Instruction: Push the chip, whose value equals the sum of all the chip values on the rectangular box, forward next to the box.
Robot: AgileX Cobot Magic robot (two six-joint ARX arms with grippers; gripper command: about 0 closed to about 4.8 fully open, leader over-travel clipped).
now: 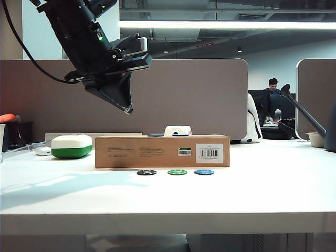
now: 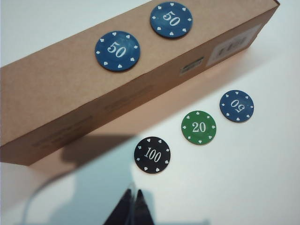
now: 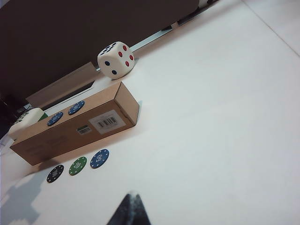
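Two blue chips [image 2: 117,50] marked 50 are seen on top of the rectangular box [image 2: 70,98]. The chip [image 2: 152,154], marked 100, lies just beside the box's front. The left gripper [image 2: 132,206] is pinched together, empty, near the box; the right gripper [image 3: 130,208] looks closed too, farther from it.

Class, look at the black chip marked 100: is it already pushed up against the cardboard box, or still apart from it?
Apart. The black chip lies flat on the table, bare surface between it and the cardboard box. The left gripper hangs above, shut.
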